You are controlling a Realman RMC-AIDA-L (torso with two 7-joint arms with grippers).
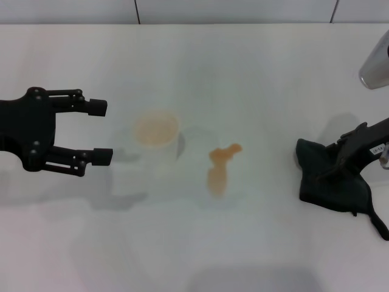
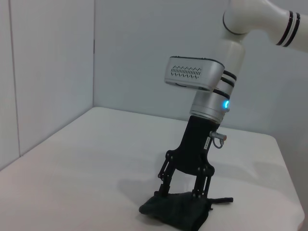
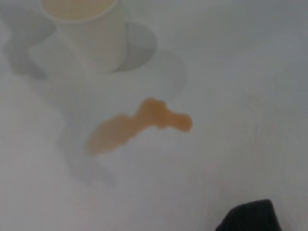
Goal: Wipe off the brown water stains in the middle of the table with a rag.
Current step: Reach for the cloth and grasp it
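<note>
White laminate desk [image 1: 255, 67] is carrying everything, one broad flat top, and it is giving me room to drag a cloth sideways. I am holding my right tool [image 1: 340, 159] down on the one rag [image 1: 331, 182], a dark cloth lying on the desk at my right side, well apart from the spill. The left wrist view is showing its fingers [image 2: 163, 179] planted on the cloth, but I cannot tell whether they are gripping it yet. I judge this to be the pick-up, since the rag needs to travel left to the middle. My left tool [image 1: 100, 132] is hanging released, fingers spread, at the far left beside the one plastic cup [image 1: 155, 139], probably keeping clear. One brown stain [image 1: 220, 167] is sitting mid-desk, just beside the cup and unwiped.
</note>
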